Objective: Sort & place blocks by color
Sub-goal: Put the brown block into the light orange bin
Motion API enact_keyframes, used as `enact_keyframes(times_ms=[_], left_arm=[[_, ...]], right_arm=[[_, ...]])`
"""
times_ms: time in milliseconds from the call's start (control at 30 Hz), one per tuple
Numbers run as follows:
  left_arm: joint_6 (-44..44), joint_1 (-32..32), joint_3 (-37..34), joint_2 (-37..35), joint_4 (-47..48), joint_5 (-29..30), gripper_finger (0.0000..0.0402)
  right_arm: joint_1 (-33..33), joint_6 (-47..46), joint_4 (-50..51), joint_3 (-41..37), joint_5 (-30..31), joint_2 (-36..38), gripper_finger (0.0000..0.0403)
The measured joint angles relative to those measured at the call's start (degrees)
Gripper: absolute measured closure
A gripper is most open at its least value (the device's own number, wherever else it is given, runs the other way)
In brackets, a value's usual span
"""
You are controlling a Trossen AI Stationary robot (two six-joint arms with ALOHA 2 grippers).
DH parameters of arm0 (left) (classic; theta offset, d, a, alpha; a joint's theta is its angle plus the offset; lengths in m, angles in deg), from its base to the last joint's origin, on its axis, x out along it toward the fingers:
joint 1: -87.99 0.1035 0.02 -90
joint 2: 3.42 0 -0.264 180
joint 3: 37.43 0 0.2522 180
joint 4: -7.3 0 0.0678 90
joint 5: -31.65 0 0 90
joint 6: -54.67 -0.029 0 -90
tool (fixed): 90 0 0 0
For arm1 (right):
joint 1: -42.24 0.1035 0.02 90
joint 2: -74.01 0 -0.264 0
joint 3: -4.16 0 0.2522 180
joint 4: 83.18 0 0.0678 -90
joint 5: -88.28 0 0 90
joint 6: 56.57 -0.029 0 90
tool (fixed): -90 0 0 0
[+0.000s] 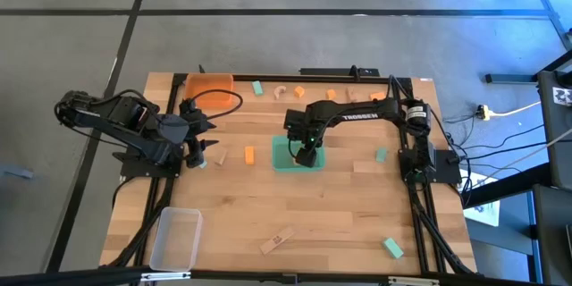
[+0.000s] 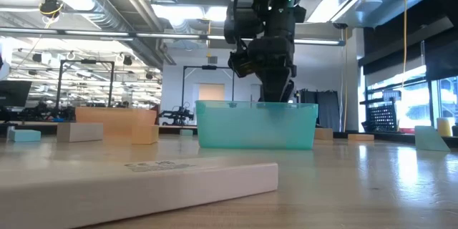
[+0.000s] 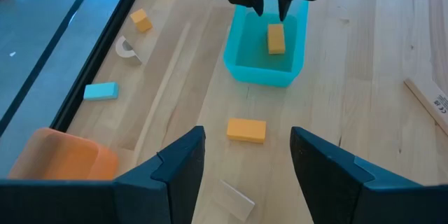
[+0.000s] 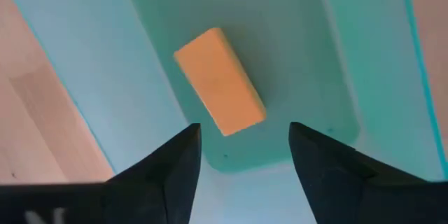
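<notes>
right gripper (image 1: 307,154) hovering over the green tray (image 1: 284,163) mid-counter, fingers (image 4: 168,175) spread and released; one orange block (image 4: 220,80) lying inside it. left gripper (image 1: 198,147) waiting at the left, fingers (image 3: 178,171) parted, empty. one orange tray (image 1: 210,85) sitting far left, one clear tray (image 1: 176,235) near left. other blocks lying scattered: one orange block (image 1: 249,154) left of the green tray.

Orange block (image 4: 220,81) lying flat and askew mid-frame inside the green tray (image 4: 336,56); others scattered across the table's upper half.
</notes>
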Motion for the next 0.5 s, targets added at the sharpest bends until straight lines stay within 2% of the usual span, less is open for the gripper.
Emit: enact_keyframes(times_ms=[167,233,333,500], left_arm=[[-0.2,0.0,0.0,0.0,0.0,0.0,0.0200],[-0.4,0.0,0.0,0.0,0.0,0.0,0.0200],[-0.4,0.0,0.0,0.0,-0.4,0.0,0.0200],[-0.4,0.0,0.0,0.0,-1.3,0.2,0.0200]], right_arm=[[-0.5,1.7,3.8,1.7,-0.3,0.3,0.0183],[-0.7,1.7,6.7,2.6,1.8,1.6,0.0183],[-0.8,1.6,8.7,3.3,6.0,5.3,0.0182],[-2.0,-4.9,13.5,3.0,6.7,12.3,0.0181]])
